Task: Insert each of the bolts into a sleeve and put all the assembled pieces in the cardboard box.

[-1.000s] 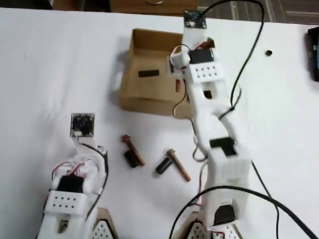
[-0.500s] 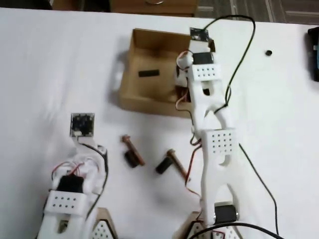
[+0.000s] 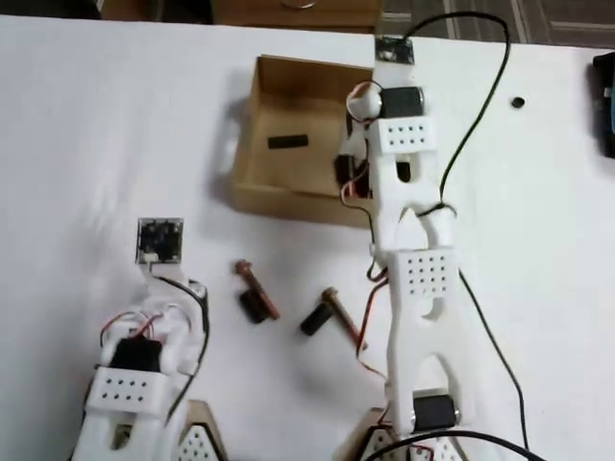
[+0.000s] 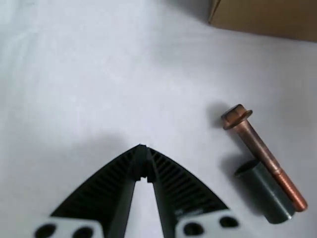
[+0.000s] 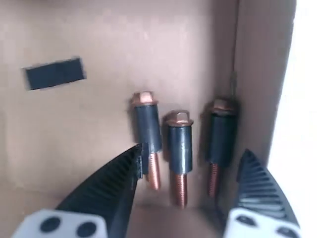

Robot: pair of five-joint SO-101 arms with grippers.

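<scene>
Three pieces (image 5: 179,148) now lie in the box's (image 3: 288,72) near right corner; our right gripper (image 5: 193,151), spread, has released one; two bolts (image 3: 258,288) wait.

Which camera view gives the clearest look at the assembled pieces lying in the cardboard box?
The right wrist view: three assembled pieces lie side by side on the cardboard box floor, beyond the open right pincer. In the high view the right arm covers that corner; the left wrist view catches the box's outer wall.
</scene>
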